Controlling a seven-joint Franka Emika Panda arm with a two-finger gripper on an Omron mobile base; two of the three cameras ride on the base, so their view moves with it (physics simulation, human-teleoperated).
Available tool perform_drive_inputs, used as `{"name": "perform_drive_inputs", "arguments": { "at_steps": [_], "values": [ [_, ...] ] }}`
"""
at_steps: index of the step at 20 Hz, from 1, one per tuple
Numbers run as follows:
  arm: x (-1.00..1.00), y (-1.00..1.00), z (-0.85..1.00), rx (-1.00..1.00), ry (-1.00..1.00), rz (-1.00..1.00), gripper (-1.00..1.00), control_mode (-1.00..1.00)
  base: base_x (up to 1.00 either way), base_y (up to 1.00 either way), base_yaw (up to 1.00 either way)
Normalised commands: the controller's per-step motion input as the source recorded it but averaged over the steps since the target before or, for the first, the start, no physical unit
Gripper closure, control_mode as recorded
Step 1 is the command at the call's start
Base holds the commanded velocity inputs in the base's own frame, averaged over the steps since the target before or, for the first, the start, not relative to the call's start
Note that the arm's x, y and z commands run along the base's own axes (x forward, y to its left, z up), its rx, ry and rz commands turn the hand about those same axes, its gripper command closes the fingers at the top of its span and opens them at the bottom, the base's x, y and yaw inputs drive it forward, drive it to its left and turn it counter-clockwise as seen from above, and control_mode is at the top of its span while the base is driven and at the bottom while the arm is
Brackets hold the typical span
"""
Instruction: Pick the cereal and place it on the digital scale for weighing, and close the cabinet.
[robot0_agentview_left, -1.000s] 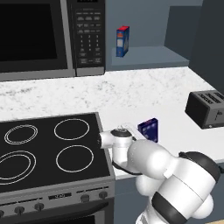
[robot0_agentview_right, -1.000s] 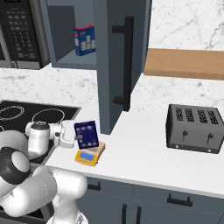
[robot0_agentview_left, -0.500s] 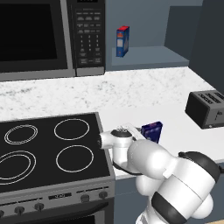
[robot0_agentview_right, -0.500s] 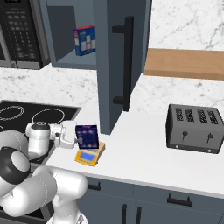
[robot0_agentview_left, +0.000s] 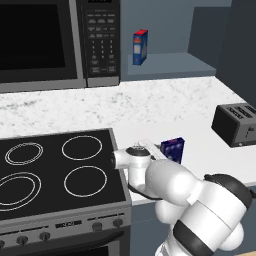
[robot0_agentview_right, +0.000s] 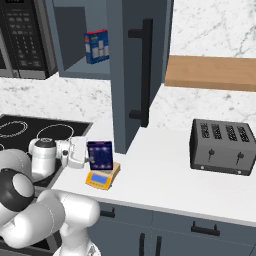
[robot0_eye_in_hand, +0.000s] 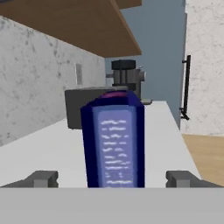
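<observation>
The cereal (robot0_agentview_right: 100, 155), a small dark navy box with pale print, stands upright on the orange-yellow digital scale (robot0_agentview_right: 102, 179) at the counter's front edge, beside the stove. My gripper (robot0_agentview_right: 88, 153) is level with the box on its left, open. In the hand view the cereal (robot0_eye_in_hand: 114, 140) fills the middle, and the two fingertips (robot0_eye_in_hand: 43, 178) stand wide on either side, clear of it. From the left base view the cereal (robot0_agentview_left: 173, 149) shows just past my gripper (robot0_agentview_left: 159, 151). The slate cabinet door (robot0_agentview_right: 134, 75) hangs open, its dark bar handle (robot0_agentview_right: 146, 70) facing out.
A blue box with a red top (robot0_agentview_right: 96, 46) sits inside the open cabinet. A black toaster (robot0_agentview_right: 222, 146) stands on the counter to the right, under a wooden shelf (robot0_agentview_right: 210, 72). The microwave (robot0_agentview_left: 55, 42) hangs above the black stove (robot0_agentview_left: 55, 172) on the left.
The cereal has sunk a little and now rests upright on the scale. The arm has barely moved.
</observation>
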Motion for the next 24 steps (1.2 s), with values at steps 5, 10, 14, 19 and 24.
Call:
{"name": "perform_drive_inputs", "arguments": {
  "at_steps": [5, 10, 14, 19, 24],
  "values": [
    [-0.04, 0.31, 0.38, -0.04, -0.07, 0.0, -1.0, -1.0, 0.0, 0.0, 0.0],
    [-0.26, 0.47, 0.57, -0.02, -0.11, 0.0, -1.0, -1.0, 0.0, 0.0, 0.0],
    [-0.47, 0.23, 0.69, 0.0, -0.16, 0.0, -1.0, -1.0, 0.0, 0.0, 0.0],
    [-0.72, -0.05, 0.8, 0.07, -0.3, 0.0, -1.0, -1.0, 0.0, 0.0, 0.0],
    [-0.93, -0.26, 0.98, 0.22, -0.46, 0.0, -1.0, -1.0, 0.0, 0.0, 0.0]
  ]
}}
